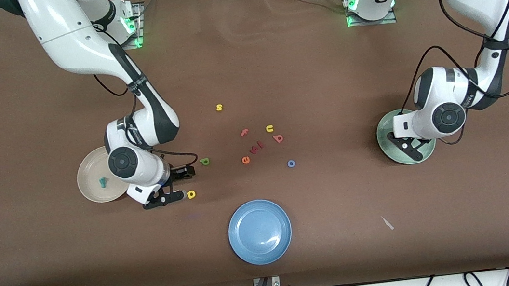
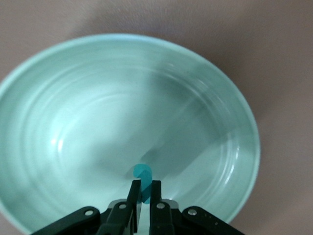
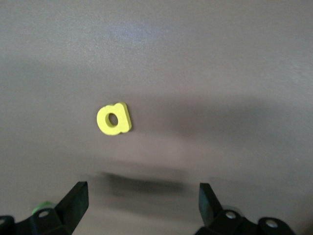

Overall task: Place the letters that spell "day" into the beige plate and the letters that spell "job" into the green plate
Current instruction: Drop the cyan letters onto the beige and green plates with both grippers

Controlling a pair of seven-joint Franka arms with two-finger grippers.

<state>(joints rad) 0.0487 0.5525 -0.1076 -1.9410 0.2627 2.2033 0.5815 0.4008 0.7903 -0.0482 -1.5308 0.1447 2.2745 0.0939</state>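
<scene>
The right gripper (image 3: pixel 142 205), jaws wide open, hangs over the table just beside the yellow "a" (image 3: pixel 114 118): center over it before descending. The left gripper (image 2: pixel 145 188) pinches the teal "j" (image 2: pixel 142 172) over the green plate (image 2: pixel 63 88); release low.

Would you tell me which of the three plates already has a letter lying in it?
The beige plate, at the right arm's end: a teal letter lies in it.

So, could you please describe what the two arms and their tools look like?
Both arms are glossy white with dark grey joint bands and round dark caps. Loose black cables run along them. The bases glow green. The left tool and right tool have black fingers.
</scene>
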